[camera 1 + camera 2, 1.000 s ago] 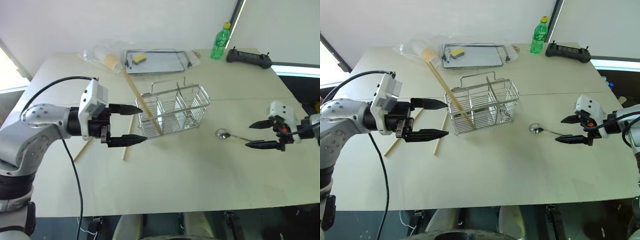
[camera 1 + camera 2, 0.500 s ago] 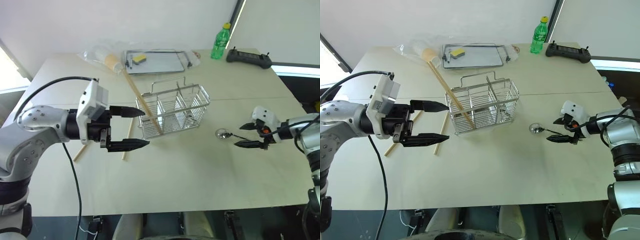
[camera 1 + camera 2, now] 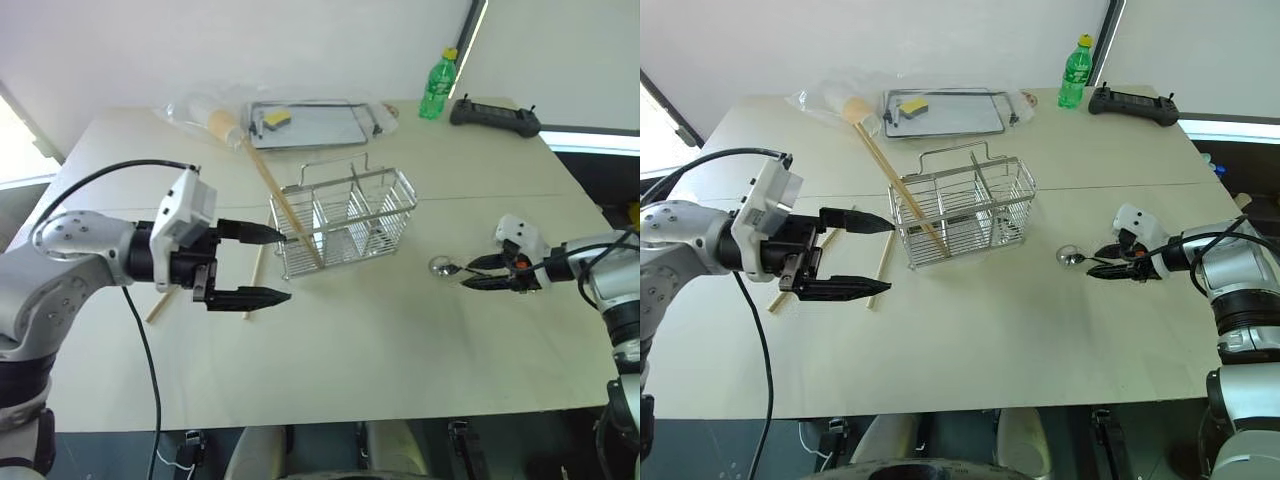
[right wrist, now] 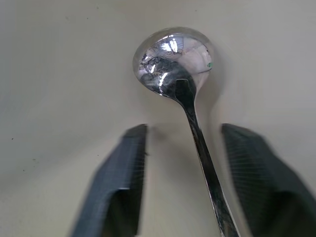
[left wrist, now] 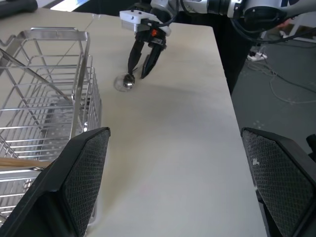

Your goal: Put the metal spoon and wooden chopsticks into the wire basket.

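The metal spoon [image 4: 175, 61] lies on the table right of the wire basket [image 3: 345, 220], its handle pointing at my right gripper [image 3: 467, 274]. That gripper is low over the table, still open: its fingers [image 4: 123, 182] straddle the handle with a gap on each side. One of the wooden chopsticks [image 3: 280, 205] leans inside the basket's left end. Two more [image 3: 255, 275] [image 3: 165, 300] lie on the table left of the basket. My left gripper [image 3: 287, 266] hovers open and empty just left of the basket, above those sticks.
A flat metal tray [image 3: 320, 128] with a yellow sponge sits at the back, a crumpled plastic bag [image 3: 195, 105] to its left. A green bottle [image 3: 438, 85] and a black controller [image 3: 495, 115] stand at the back right. A black cable hangs from my left arm.
My right gripper has moved left and down onto the spoon's handle, and its fingers have narrowed around it. The left gripper stays open in about the same place.
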Action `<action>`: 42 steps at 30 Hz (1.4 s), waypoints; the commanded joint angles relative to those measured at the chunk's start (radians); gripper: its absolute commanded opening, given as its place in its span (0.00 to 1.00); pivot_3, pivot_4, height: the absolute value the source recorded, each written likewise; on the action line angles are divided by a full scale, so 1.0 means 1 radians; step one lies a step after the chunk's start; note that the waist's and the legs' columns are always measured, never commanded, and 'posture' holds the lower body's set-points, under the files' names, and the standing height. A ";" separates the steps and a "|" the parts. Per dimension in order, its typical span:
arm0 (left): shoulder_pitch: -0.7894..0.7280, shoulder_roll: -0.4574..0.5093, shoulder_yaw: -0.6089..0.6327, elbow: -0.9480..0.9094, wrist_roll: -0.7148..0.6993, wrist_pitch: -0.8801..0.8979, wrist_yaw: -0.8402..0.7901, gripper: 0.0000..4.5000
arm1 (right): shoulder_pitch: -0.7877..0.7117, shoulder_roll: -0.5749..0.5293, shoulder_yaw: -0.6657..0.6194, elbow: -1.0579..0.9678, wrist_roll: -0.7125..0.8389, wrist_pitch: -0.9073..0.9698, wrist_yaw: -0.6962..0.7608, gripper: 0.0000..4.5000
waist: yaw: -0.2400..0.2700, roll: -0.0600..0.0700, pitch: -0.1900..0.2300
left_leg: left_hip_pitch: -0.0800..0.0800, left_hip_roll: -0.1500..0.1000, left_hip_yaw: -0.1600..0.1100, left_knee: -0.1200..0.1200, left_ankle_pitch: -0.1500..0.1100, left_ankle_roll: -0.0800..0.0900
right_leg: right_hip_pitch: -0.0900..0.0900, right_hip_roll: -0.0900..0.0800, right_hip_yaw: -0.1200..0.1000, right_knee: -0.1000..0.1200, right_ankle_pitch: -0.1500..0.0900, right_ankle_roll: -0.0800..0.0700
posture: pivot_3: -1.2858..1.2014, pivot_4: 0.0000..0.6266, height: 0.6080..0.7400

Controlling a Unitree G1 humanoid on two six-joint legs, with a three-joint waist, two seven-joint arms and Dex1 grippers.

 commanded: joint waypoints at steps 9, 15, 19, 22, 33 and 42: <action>-0.030 0.000 0.009 0.002 0.009 -0.025 -0.014 1.00 | 0.085 -0.033 -0.081 -0.122 0.042 0.020 -0.020 0.00 | 0.003 -0.001 -0.001 | 0.000 0.000 -0.001 0.001 0.000 0.000 | 0.000 0.000 0.000 0.001 0.000 0.000 | 0.52 0.24 0.76; -0.057 0.002 0.020 0.030 0.015 -0.030 -0.010 1.00 | 0.213 -0.105 -0.294 -0.561 0.317 0.254 0.027 0.00 | 0.003 0.002 0.001 | -0.001 0.000 -0.001 0.000 0.000 0.000 | 0.000 0.000 0.000 0.001 -0.001 0.001 | 0.52 0.24 0.76; -0.072 -0.001 0.020 0.054 0.025 -0.042 -0.007 1.00 | 0.117 -0.046 -0.468 -0.803 0.590 0.526 -0.141 0.00 | -0.006 0.003 0.002 | 0.001 0.001 0.000 0.000 0.000 0.000 | -0.001 0.000 0.001 0.002 -0.001 0.001 | 0.52 0.24 0.76; -0.089 -0.012 0.011 0.077 0.038 -0.054 -0.006 1.00 | -0.071 0.096 -0.507 -0.835 0.680 0.636 -0.407 0.00 | -0.003 0.000 0.000 | 0.002 0.002 -0.001 0.000 0.000 0.000 | 0.000 0.002 0.000 0.002 -0.002 -0.003 | 0.52 0.24 0.76; -0.130 -0.046 0.004 0.124 0.070 -0.081 0.001 1.00 | -0.198 0.577 -0.340 -0.866 0.531 0.494 -0.937 0.00 | 0.002 -0.002 0.000 | -0.009 -0.001 -0.004 -0.002 0.000 0.000 | -0.010 0.000 0.000 0.002 0.001 0.000 | 0.52 0.24 0.76; -0.154 -0.057 0.024 0.150 0.085 -0.093 0.030 1.00 | -0.100 0.651 -0.287 -0.847 0.474 0.370 -0.965 0.07 | -0.001 -0.001 0.000 | -0.005 -0.001 -0.004 -0.002 0.001 0.000 | -0.008 0.001 -0.001 0.004 0.001 0.000 | 0.52 0.24 0.76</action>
